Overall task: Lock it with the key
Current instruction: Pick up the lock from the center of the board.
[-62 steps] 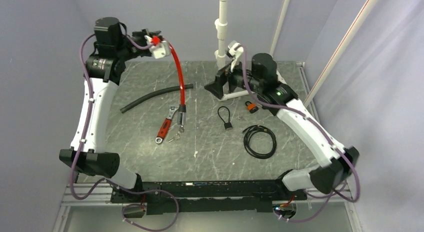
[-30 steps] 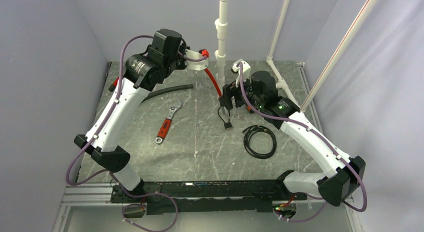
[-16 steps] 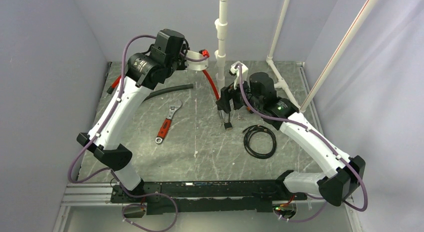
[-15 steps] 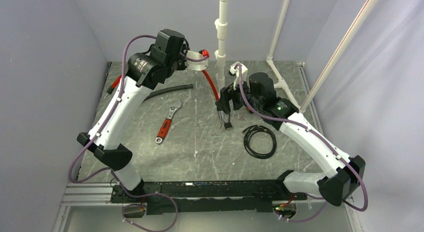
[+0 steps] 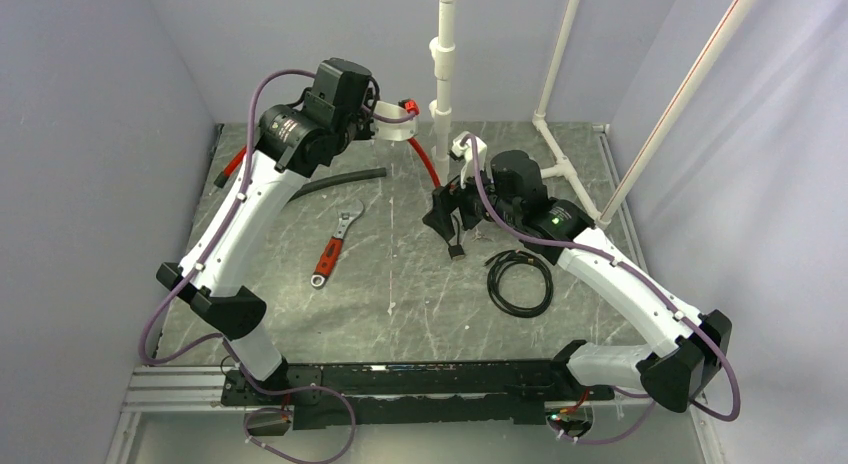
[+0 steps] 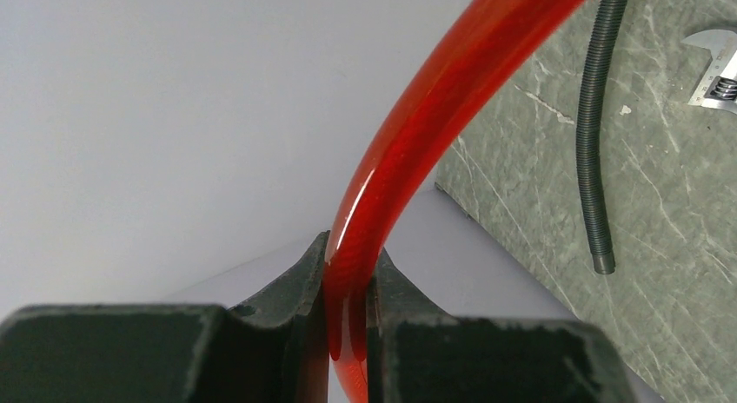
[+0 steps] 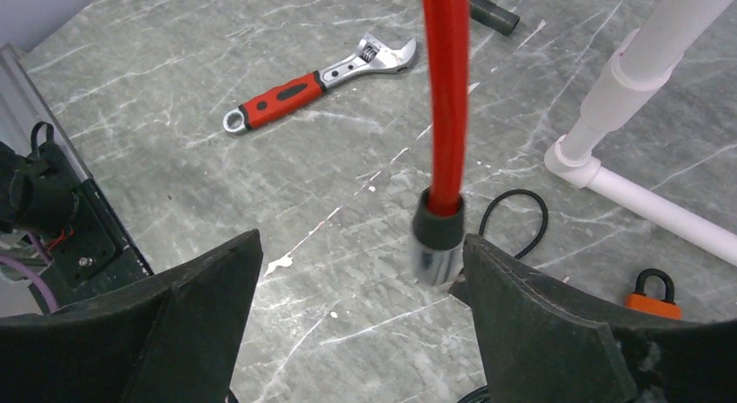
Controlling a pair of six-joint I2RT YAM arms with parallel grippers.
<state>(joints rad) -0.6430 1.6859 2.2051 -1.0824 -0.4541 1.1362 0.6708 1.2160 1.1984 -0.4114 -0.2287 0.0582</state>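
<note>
in the overhead view a black ribbed hose and a red-handled wrench lie on the left part of the tabletop. the left fingers, raised at 1 o'clock from the wrench, are pinched tight on a red cable, which droops toward 4 o'clock to a black-capped end. the right fingers are spread wide on either side of that end and grip nothing.

a small black cable lock lies flat on the tabletop just at 6 o'clock from them, untouched. it looks very light, with a small rigid head and a limp cord. the blocky head, pinched across its flat faces, seems the better hold, since a grip on the cord would let it dangle and twist. being so small, it may skid on the smooth stone as the fingers close.

a coiled black cable sits at 4 o'clock from the cable lock. an orange padlock lies near the white pipe. no container is in view.
</note>
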